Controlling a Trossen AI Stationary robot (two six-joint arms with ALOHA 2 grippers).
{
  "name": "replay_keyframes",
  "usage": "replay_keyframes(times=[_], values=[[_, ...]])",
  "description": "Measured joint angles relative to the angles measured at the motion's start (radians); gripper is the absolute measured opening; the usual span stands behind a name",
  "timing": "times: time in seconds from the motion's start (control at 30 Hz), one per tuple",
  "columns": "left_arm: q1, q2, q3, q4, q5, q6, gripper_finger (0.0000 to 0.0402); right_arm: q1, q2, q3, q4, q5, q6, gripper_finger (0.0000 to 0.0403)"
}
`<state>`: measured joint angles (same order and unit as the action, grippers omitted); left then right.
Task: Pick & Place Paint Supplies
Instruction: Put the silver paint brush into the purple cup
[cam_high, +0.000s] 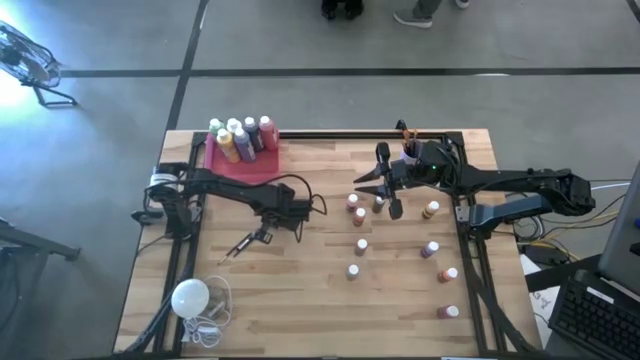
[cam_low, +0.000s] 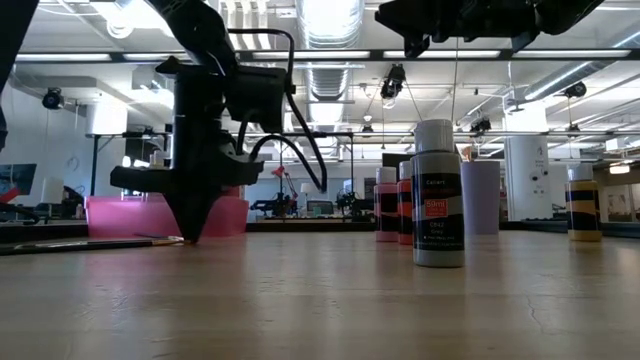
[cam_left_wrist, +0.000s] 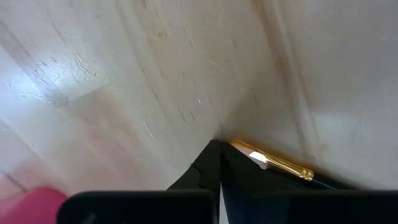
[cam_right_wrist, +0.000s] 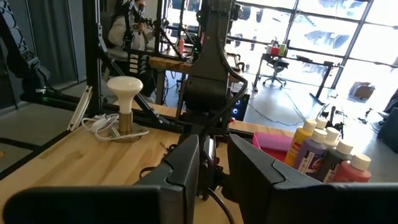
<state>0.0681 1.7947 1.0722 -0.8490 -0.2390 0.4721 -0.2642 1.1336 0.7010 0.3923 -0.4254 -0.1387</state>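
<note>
We see the left end effector (cam_high: 262, 237) down on the counter (cam_high: 300, 300), fingers pinched together on a thin paintbrush (cam_high: 240, 247) lying flat; the left wrist view shows the gold ferrule (cam_left_wrist: 273, 163) poking out just beside the closed fingertips. Our worry: the grip looks to sit near the ferrule end, so the long handle could swing or slip out on lift, or the tips could scrape the wood and miss the brush altogether. The pink tray (cam_high: 240, 160) with the larger paint bottles (cam_high: 243, 138) sits at the counter's far left corner, so a loose brush may drop on the way there.

The right end effector (cam_high: 388, 185) hangs above the counter among the small bottles (cam_high: 360, 246), empty, fingers only a narrow gap apart in the right wrist view. Nearest bottles (cam_high: 353, 203) stand just beside it; a careless descent could tip one and send it rolling. The bulb with cord (cam_high: 190, 297) lies near the front left corner, clear of both arms.
</note>
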Motion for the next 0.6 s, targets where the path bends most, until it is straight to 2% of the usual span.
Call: replay_keyframes(times=[0.4,0.6], values=[[0.001,0.003,0.09,-0.071,-0.005,-0.012,0.0001,0.0,0.0,0.0,-0.023,0.0,0.003,0.0107],[0.001,-0.003,0.141,-0.095,0.007,-0.068,0.0001,0.0,0.0,0.0,-0.023,0.0,0.003,0.0101]])
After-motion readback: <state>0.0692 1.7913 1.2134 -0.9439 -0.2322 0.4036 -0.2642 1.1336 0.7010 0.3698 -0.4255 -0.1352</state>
